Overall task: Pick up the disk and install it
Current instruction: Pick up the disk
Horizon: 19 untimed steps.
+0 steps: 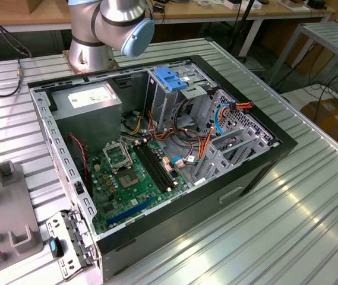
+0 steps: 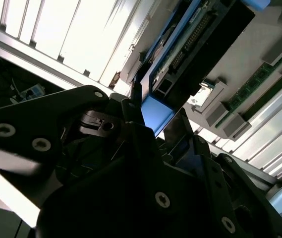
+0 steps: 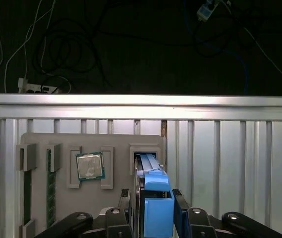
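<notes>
A ribbed aluminium tabletop (image 3: 240,163) carries everything. In the first wrist view a dark floor lies beyond its edge, strewn with loose cables (image 3: 56,44) and a power strip (image 3: 36,89). In the exterior view, workbenches line the top of the frame.

The end effector (image 3: 152,194) is narrowed onto the disk (image 3: 155,181), one black finger on each side. The second wrist view shows those fingers (image 2: 131,106) pressed against the blue plastic.

The disk stands on edge, with a blue rail along its visible side and a dark body beside it. In the second wrist view a row of connector pins runs along its dark end. Its far end meets a slot in a grey holder plate (image 3: 116,144). I cannot tell whether it sits in the slot or is just clear of it.

Near the disk on the same plate lie a square processor chip (image 3: 90,166) and, further off, a green memory stick (image 3: 50,183).

In the exterior view the plate (image 1: 2,231) is cut off at the lower left of the frame. The open computer case (image 1: 56,148) fills the centre, showing a green motherboard (image 1: 133,178), a grey power-supply box (image 1: 91,101) and a blue latch (image 1: 171,77) on its metal cage. The arm's base (image 1: 106,29) stands at the upper left and is cropped by the top edge.

The disk's label is out of sight.
</notes>
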Tool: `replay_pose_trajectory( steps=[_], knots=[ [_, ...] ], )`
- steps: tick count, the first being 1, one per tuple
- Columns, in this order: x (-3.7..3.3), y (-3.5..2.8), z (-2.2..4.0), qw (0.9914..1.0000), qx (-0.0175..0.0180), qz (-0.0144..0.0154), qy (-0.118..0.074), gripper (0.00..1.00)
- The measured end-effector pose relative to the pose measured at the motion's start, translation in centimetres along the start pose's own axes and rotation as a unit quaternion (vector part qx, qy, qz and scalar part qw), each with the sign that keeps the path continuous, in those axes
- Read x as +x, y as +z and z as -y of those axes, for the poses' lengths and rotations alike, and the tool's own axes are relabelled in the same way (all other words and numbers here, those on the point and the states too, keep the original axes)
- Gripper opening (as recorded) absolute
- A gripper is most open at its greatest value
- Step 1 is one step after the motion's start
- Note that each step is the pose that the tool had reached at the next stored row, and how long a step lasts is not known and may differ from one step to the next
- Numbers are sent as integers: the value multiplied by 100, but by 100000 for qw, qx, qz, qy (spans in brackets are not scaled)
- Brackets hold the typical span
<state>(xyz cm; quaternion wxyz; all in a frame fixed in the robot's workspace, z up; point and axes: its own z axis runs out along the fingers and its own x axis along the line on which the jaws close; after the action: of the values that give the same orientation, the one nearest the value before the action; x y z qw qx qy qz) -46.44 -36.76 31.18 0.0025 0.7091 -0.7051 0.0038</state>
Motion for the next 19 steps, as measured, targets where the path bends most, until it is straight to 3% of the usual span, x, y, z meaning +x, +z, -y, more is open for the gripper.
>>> replay_pose_trajectory(
  steps=[19],
  knots=[
    [-1, 80, 0, 99997, 4, 3, 716, 45]
  ],
)
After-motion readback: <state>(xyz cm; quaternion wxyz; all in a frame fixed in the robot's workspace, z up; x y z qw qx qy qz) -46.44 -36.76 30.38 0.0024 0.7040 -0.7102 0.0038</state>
